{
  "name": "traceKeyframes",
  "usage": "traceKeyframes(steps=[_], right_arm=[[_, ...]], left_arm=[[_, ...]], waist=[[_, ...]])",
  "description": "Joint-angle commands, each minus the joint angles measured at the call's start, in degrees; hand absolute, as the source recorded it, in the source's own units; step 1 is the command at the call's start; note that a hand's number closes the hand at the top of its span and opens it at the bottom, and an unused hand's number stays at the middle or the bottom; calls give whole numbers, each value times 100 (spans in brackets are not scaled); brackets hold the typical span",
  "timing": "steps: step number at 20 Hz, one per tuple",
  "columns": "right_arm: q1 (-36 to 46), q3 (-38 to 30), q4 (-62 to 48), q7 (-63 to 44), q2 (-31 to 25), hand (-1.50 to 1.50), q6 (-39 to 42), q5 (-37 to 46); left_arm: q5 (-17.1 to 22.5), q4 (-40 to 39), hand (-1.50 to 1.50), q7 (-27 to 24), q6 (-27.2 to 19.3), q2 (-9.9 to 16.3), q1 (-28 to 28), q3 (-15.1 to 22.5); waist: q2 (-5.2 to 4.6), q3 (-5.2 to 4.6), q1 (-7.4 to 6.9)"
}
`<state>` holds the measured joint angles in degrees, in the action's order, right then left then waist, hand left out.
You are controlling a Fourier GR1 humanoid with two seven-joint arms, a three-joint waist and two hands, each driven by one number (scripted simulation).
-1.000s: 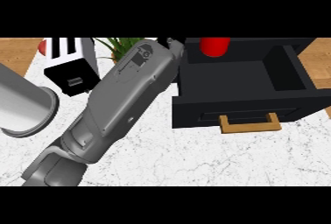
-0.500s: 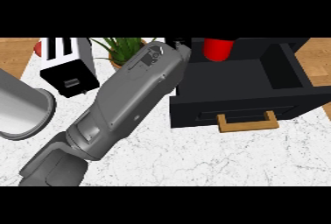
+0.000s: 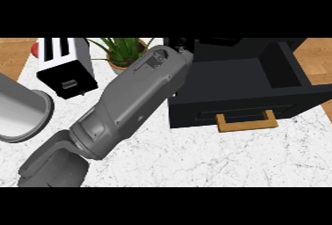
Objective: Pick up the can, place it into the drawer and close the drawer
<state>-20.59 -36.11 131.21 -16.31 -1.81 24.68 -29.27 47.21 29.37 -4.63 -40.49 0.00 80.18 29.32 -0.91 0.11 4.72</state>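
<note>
The black drawer (image 3: 285, 70) stands pulled open at the right, showing a dark inside and a wooden handle (image 3: 246, 121) on its front. My left forearm (image 3: 136, 101) crosses the view from the lower left up to the drawer's back left corner. Only dark bits of the left hand (image 3: 184, 44) show there, at the picture's upper edge over the drawer. No part of the can is visible; where it is I cannot tell. My right hand does not show.
A black and white toaster (image 3: 65, 66) stands at the back left, with a small red thing (image 3: 35, 48) behind it. A potted plant (image 3: 123, 52) sits beside the forearm. A large grey cylinder (image 3: 19, 110) fills the left edge. White marble counter (image 3: 227, 158) lies in front.
The red can showed at the drawer's back left corner before; now it is out of sight. My left forearm has edged slightly right.
</note>
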Motion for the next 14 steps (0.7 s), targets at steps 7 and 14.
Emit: traceKeyframes(steps=[7,14], right_arm=[[105,28,32,-169,-82,-150,-16,-114],[72,79,102,-92,80,-150,17,122]], left_arm=[[477,-442,-150,-254,-449,0,69,383],[789,-333,-150,-512,-513,0,13,560]], waist=[[-28,2,67],[-16,1,54]])
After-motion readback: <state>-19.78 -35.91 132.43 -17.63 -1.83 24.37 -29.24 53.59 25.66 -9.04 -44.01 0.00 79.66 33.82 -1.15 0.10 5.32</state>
